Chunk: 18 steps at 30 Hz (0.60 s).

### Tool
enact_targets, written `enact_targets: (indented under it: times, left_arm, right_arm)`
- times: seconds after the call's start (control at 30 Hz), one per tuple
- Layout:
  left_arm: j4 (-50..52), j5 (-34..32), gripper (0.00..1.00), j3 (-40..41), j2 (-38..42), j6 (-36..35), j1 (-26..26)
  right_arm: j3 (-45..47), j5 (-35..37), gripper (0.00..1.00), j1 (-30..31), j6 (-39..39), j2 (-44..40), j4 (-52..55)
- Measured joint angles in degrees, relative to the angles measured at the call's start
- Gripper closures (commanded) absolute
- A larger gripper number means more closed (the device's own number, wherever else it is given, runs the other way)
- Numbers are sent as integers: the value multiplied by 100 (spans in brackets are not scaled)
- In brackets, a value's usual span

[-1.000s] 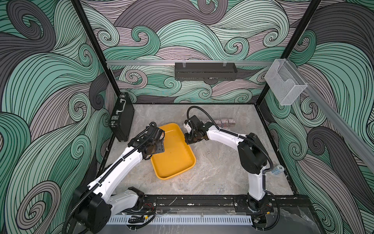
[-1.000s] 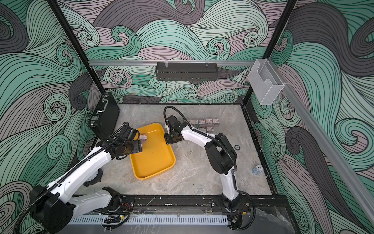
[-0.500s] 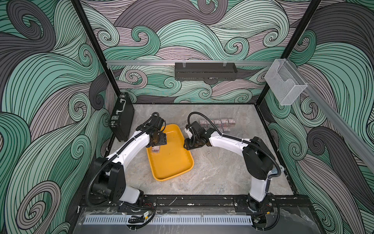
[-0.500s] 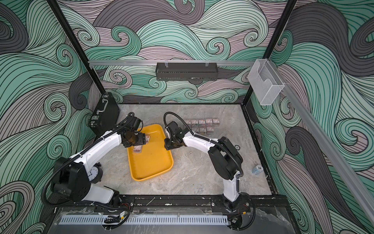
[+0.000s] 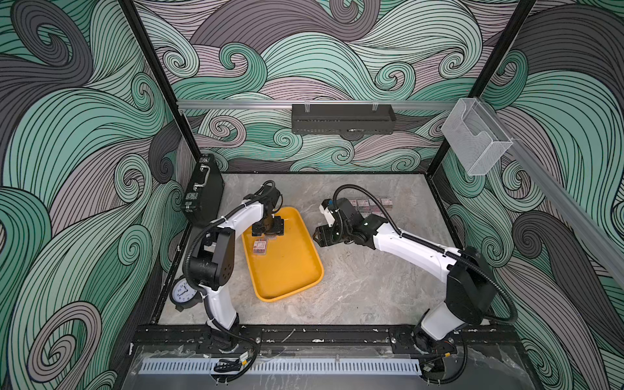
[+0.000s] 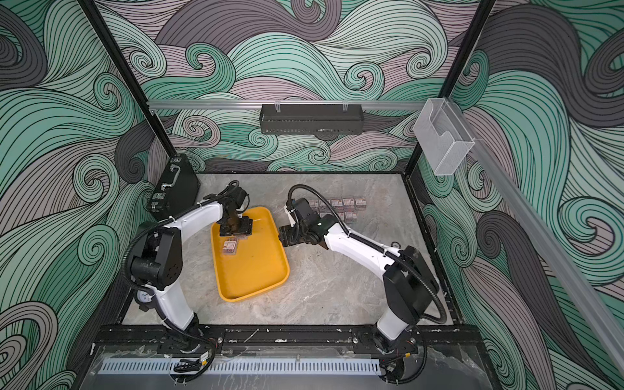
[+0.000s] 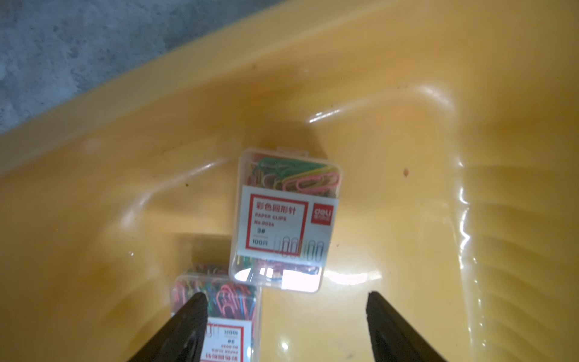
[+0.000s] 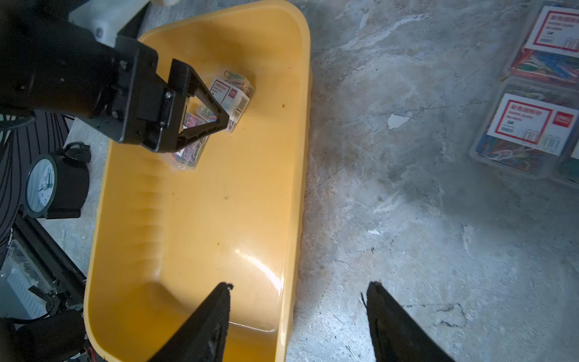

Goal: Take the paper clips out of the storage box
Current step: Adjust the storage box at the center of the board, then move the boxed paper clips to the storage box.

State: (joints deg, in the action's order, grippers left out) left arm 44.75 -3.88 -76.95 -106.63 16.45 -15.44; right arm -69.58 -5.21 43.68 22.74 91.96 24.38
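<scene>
The left gripper (image 7: 285, 296) is seen released, its jaws spread and empty, poised just above two boxes of paper clips (image 7: 283, 219) that lie corner to corner on the floor of the storage box (image 7: 407, 125). In a top view these two boxes are placed toward 11 o'clock of the yellow tray. The right gripper (image 8: 299, 284) is likewise parted and nothing is held. The tray's long rim is seen between its jaws, and no contact can be made out. Farther out, at about 1 o'clock on the table (image 5: 354, 287), the remaining boxes (image 6: 341, 206) are ranked close together, well apart from the tray, so only the two are judged left to remove. Each box is expected to be light and stiff, with smooth clear walls that could slip under a weak squeeze. The loose clips inside may shift when it is tilted. It is best taken across its two long side walls near mid-length, clear of the lid tab, so that the lid is not sprung and the neighbouring box is not dragged along.
</scene>
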Motion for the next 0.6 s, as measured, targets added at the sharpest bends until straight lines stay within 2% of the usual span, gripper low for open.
enact_targets:
  times: [0.23, 0.47, 0.6]
  left_arm:
    - [4, -208, 26, -385, -356, -125, 2]
    - [2, -363, 29, -468, -573, -192, 2]
    - [-13, -361, 37, -468, -656, -195, 0]
  right_arm:
    - [422, 87, 30, -125, 0, -282, 66]
    - [448, 153, 30, -153, -22, -393, 170]
    - [448, 190, 30, -157, -39, -448, 240]
